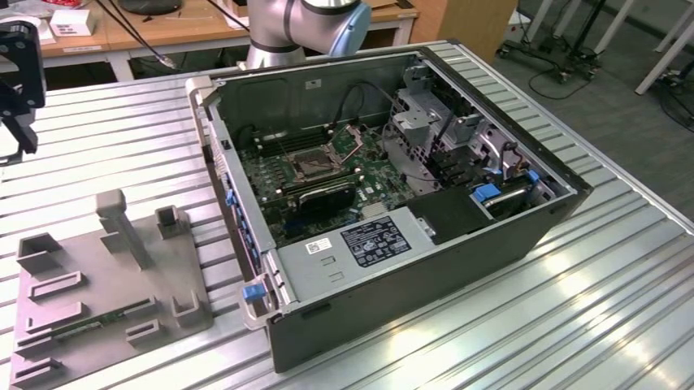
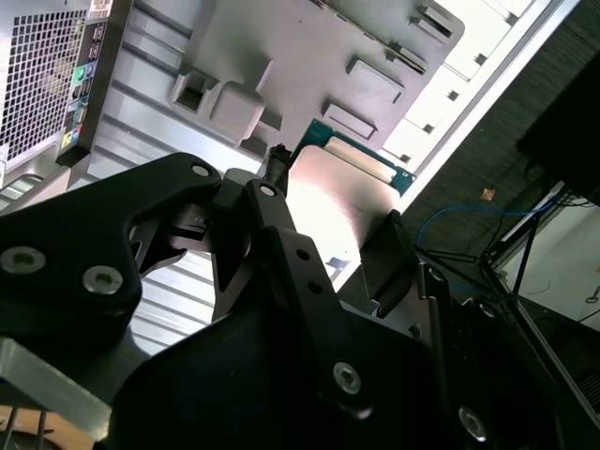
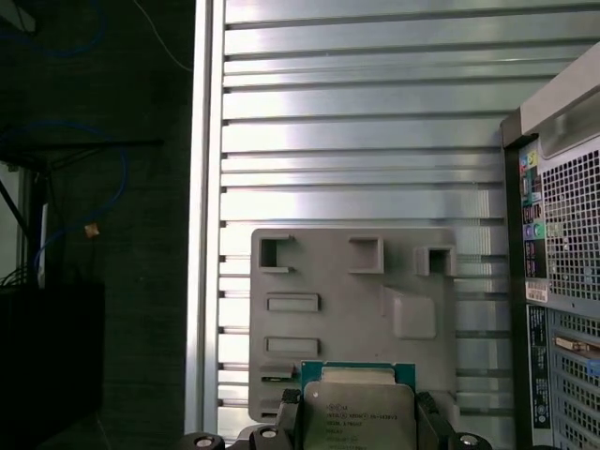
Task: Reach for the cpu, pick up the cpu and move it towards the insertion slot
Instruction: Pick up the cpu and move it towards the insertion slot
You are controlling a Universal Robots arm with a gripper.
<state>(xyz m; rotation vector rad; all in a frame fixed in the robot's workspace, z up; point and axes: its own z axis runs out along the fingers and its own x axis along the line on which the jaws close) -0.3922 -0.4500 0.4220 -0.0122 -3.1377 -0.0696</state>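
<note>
My gripper (image 3: 359,424) is shut on the cpu (image 3: 361,412), a thin square chip with a pale metal top and green edge. Black fingers (image 3: 286,412) press on two opposite sides of it. In the second wrist view the cpu (image 2: 337,202) is clamped the same way, lifted above the gray fixture plate (image 2: 309,56). The insertion slot (image 1: 309,169), a dark square socket in a silvery frame, lies on the motherboard inside the open computer case (image 1: 434,244). The arm's black wrist end (image 1: 18,81) hangs at the exterior view's far left, well away from the case.
The gray fixture plate (image 1: 109,301) with raised blocks lies on the ribbed metal table (image 1: 607,309), with a green memory stick (image 1: 97,317) in it. The case's rear panel (image 3: 562,234) stands beside the plate. The table edge (image 3: 202,234) is close to the plate.
</note>
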